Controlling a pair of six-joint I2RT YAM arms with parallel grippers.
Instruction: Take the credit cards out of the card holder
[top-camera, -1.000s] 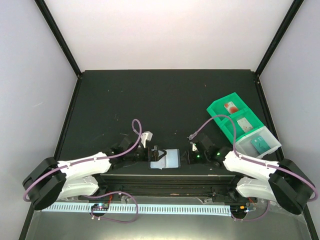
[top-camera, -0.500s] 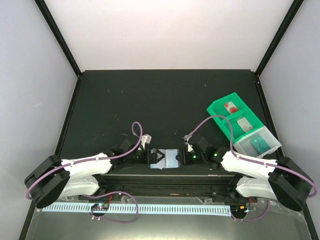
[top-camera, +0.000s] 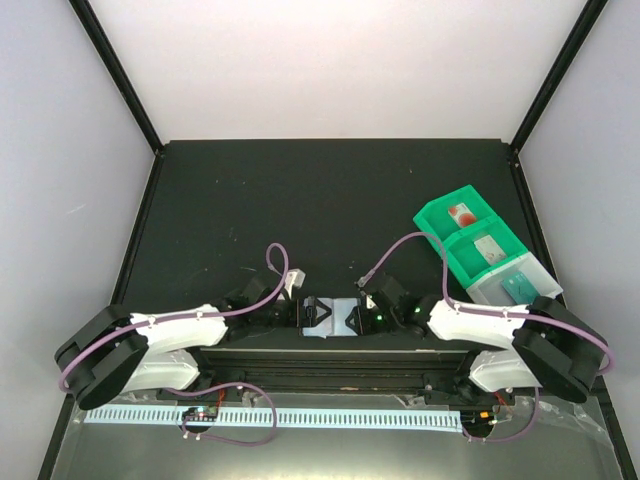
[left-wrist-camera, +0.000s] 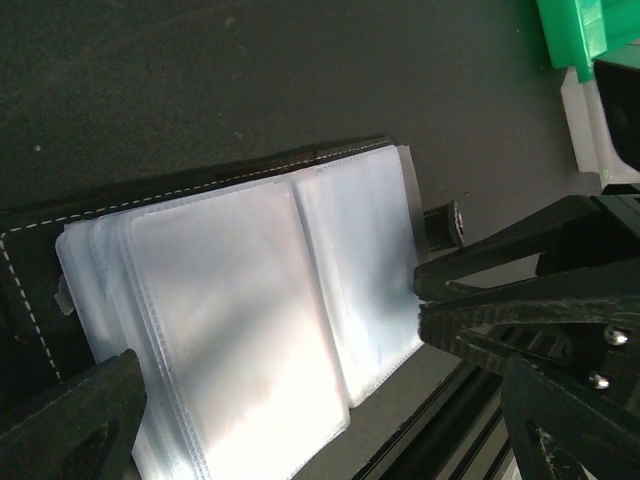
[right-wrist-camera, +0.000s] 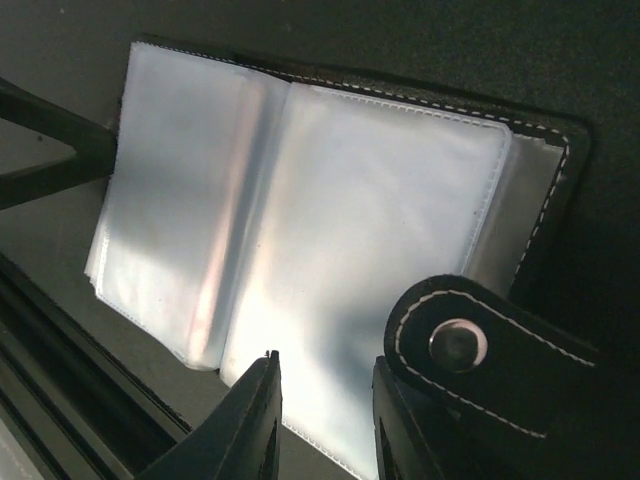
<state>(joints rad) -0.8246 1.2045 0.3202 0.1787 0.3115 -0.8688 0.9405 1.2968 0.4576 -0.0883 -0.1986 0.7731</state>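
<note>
Black stitched-leather folding card holder (top-camera: 332, 318) lies spread open left-to-right at the dark table's (top-camera: 330, 190) near edge, its clear plastic sleeves (right-wrist-camera: 380, 220) flat beneath the right gripper's (right-wrist-camera: 325, 420) narrowly parted jaws, while the wide-open left gripper (left-wrist-camera: 320, 430) straddles the other end.
</note>
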